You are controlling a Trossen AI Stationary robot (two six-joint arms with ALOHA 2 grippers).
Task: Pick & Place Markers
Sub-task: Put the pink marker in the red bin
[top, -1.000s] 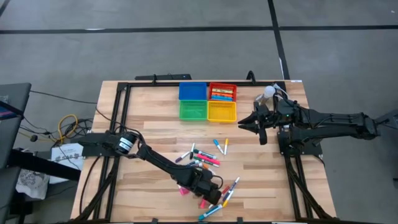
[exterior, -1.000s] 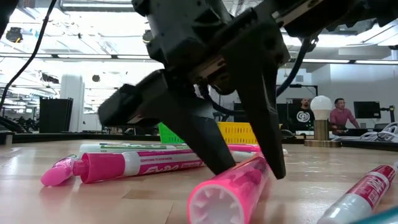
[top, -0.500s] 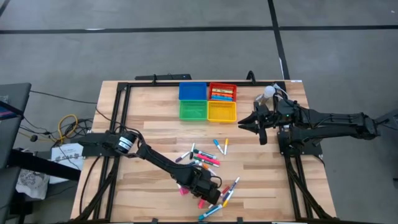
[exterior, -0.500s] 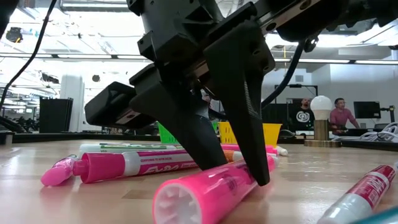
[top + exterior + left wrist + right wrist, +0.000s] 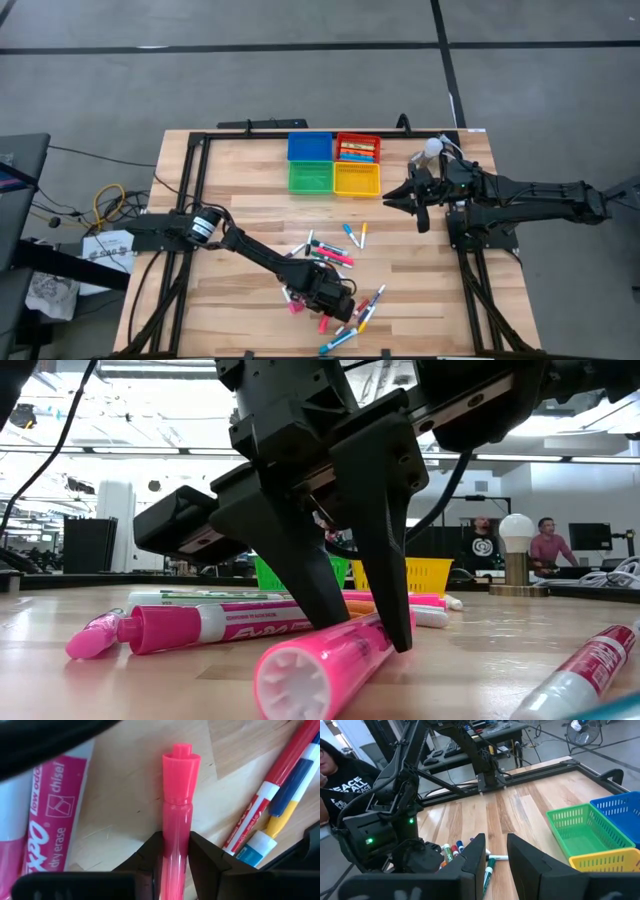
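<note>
High view: the left gripper [image 5: 330, 303] sits low over the scattered markers [image 5: 335, 258] near the table's [image 5: 240, 180] front edge, a pink marker [image 5: 323, 322] poking out beside it; whether it grips cannot be told from here. The right gripper [image 5: 392, 199] waits out beside the four trays [image 5: 334, 162], and the red tray [image 5: 358, 148] already holds markers. Low view: two dark fingers [image 5: 385, 560] come down on either side of the pink marker [image 5: 325, 665], which lies on the wood with its ribbed end toward the camera; a larger pink marker [image 5: 205, 625] lies behind, a red-and-white one [image 5: 585, 670] to the side, and two people show in the room beyond. Left wrist view settles it: the fingertips [image 5: 152, 847] press against both sides of the pink barrel [image 5: 176, 820], pinching it. Right wrist view: that arm's fingers [image 5: 522, 852] stand slightly apart, nothing between them, facing the green tray [image 5: 585, 827] and the left arm. Against a second ago, the left fingers have drawn in from a wider straddle onto the marker, which has turned a little on the table; the right arm has not moved.
</note>
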